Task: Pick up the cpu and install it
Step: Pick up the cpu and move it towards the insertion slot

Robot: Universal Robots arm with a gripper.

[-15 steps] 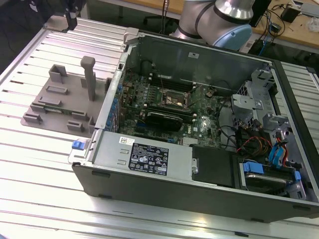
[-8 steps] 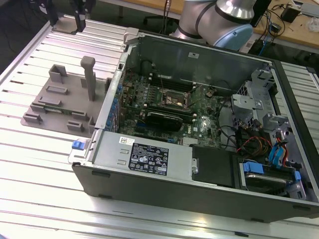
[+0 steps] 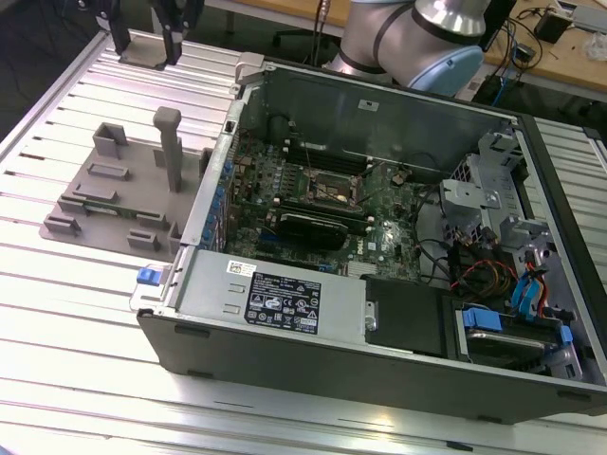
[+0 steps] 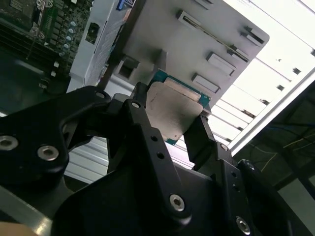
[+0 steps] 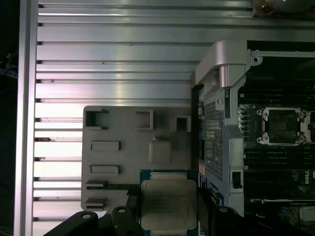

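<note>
Between the black fingers of the gripper (image 5: 169, 210) sits the cpu (image 5: 169, 199), pinched on two opposite edges, so the tool is clenched on the chip. The metal top plate faces the camera in both wrist views, with a thin green board rim around it. The chip is close to square, so no long axis stands out. In the first wrist view its edges run parallel to the edges of the grey fixture (image 3: 109, 204) seen behind it. The frame cuts off one edge of the chip and the finger bodies cover the gripped sides. Faint markings on the plate cannot be read, and how far the chip stands off the fixture cannot be judged.

At the left of the exterior view the fixture lies on the slatted metal table (image 3: 76, 322), its upright post (image 3: 168, 142) standing just beside the open computer case (image 3: 379, 118). Near the frame's centre the socket (image 3: 327, 185) shows on the motherboard, with a long black card (image 3: 313, 227) just below it. At lower centre a dark label (image 3: 283, 303) carries pale print too small to read.

The frame's upper edge cuts off the arm (image 3: 417, 28) and, at upper left, two dark shapes (image 3: 175, 28) that cannot be identified.
</note>
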